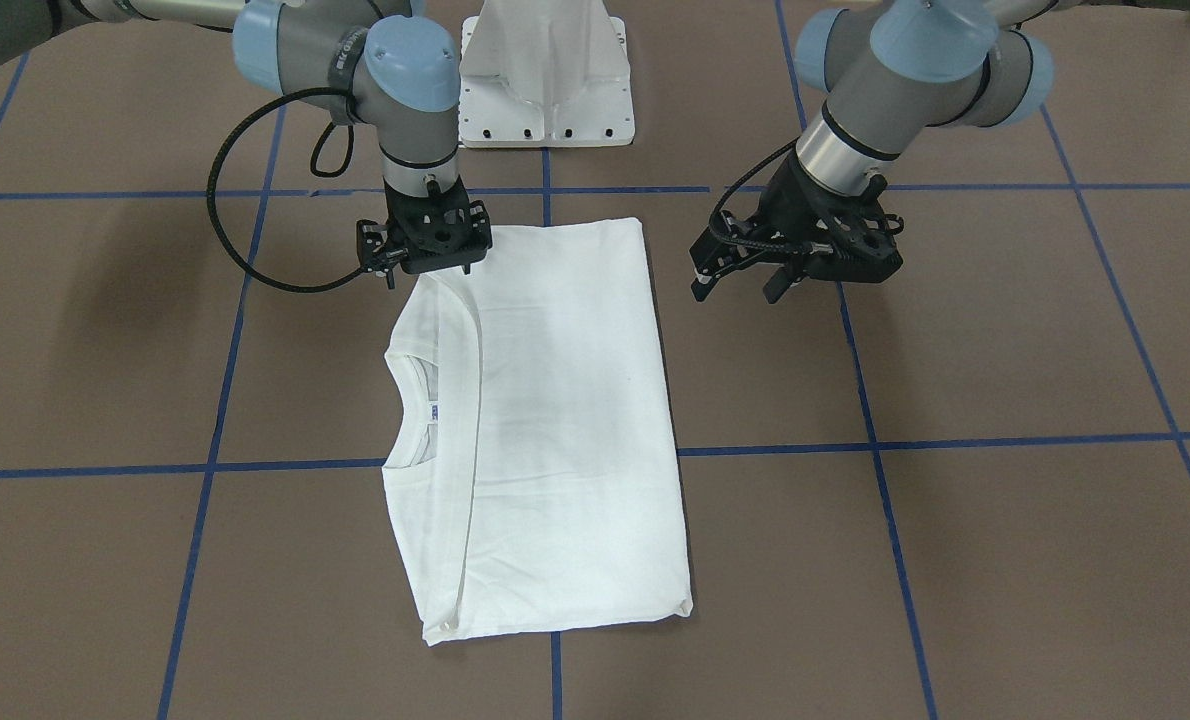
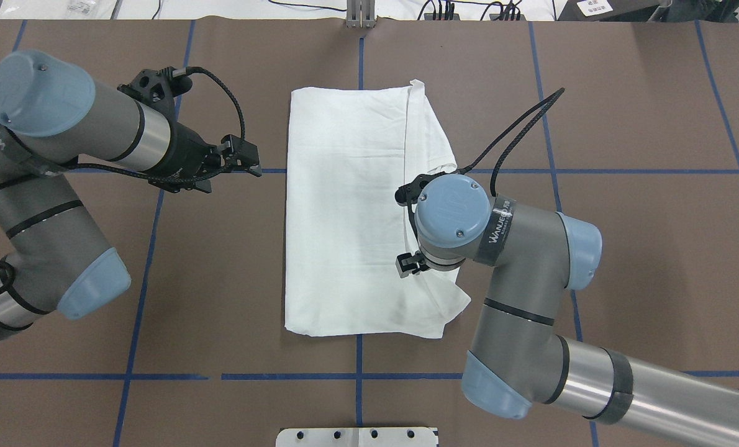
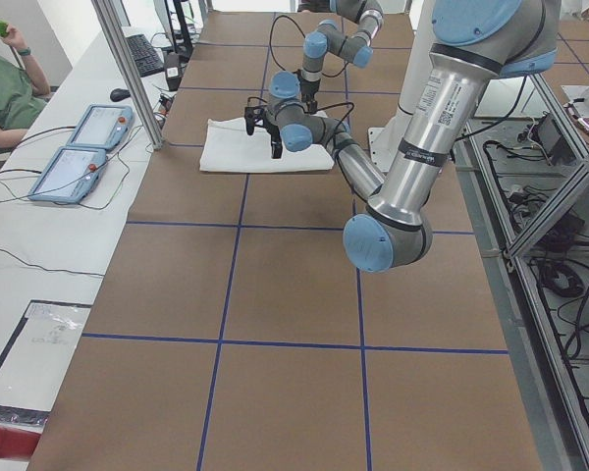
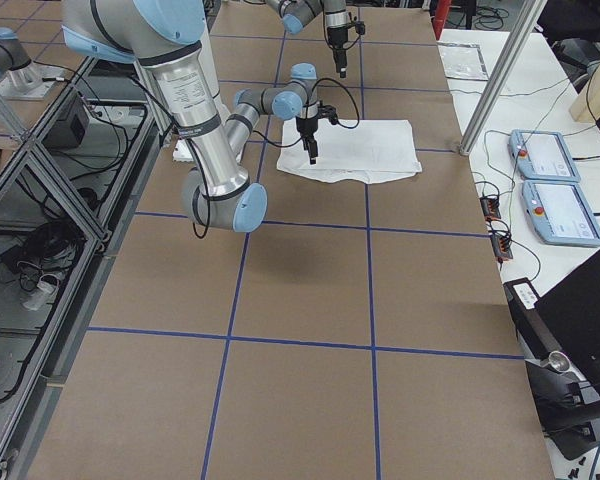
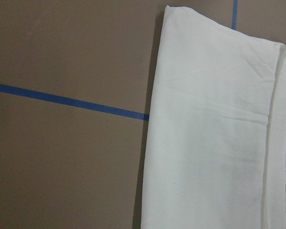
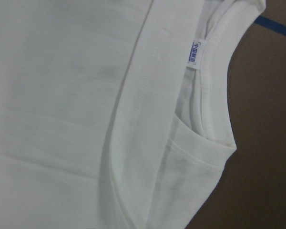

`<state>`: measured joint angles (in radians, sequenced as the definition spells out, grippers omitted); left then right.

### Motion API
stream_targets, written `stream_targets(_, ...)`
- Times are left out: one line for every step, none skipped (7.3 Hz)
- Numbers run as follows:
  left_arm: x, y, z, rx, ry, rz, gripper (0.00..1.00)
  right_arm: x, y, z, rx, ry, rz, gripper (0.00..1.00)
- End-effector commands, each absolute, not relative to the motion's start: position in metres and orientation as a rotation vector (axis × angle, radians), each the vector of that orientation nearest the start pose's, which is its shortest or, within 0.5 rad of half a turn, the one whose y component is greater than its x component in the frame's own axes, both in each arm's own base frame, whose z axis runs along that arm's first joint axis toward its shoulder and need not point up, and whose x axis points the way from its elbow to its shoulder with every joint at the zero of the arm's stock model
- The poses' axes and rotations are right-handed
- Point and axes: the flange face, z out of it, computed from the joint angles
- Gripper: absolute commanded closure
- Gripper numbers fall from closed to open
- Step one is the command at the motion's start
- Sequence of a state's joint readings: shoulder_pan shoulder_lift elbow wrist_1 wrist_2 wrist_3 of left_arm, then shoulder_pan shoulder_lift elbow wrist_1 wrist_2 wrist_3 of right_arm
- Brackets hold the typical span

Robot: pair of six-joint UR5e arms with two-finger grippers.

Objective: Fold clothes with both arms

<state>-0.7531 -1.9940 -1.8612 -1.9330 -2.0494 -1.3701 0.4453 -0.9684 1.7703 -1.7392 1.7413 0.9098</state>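
The folded white T-shirt [image 1: 565,420] is laid flat at the middle of the tabletop [image 1: 1005,350]. The left end effector [image 1: 737,290] is held wide and empty beside it. The opening of the right end effector [image 1: 425,250], over the collar-side corner, is wide. All layers should be pinched together, evenly.

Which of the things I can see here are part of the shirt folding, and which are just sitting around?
Part of the job:
white T-shirt, folded flat on the table
left gripper, open beside it
right gripper, open over its corner

Just sitting around:
white pedestal base
two tablets on the side bench
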Motion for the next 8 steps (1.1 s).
stream_targets(0.376, -0.472, 0.249, 0.1, 1.13, -0.233, 0.0, -0.557, -0.399, 0.246, 0.203, -0.618, -0.274, 0.0)
stream_targets(0.376, -0.472, 0.249, 0.1, 1.13, -0.233, 0.0, -0.559, -0.404, 0.253, 0.21, -0.595, -0.274, 0.0)
stream_targets(0.377, -0.473, 0.25, 0.098, 1.129, -0.233, 0.0, -0.562, -0.407, 0.259, 0.217, -0.579, -0.281, 0.0)
stream_targets(0.377, -0.473, 0.251, 0.096, 1.126, -0.234, 0.0, -0.567, -0.409, 0.264, 0.21, -0.567, -0.28, 0.0)
stream_targets(0.377, -0.473, 0.251, 0.097, 1.128, -0.233, 0.0, -0.57, -0.41, 0.266, 0.219, -0.58, -0.283, 0.0)
stream_targets(0.376, -0.472, 0.252, 0.097, 1.126, -0.232, 0.0, -0.572, -0.412, 0.274, 0.222, -0.585, -0.283, 0.0)
stream_targets(0.376, -0.472, 0.252, 0.097, 1.126, -0.232, 0.0, -0.574, -0.413, 0.275, 0.221, -0.583, -0.284, 0.0)
stream_targets(0.376, -0.472, 0.252, 0.096, 1.126, -0.234, 0.0, -0.571, -0.416, 0.276, 0.222, -0.58, -0.281, 0.0)
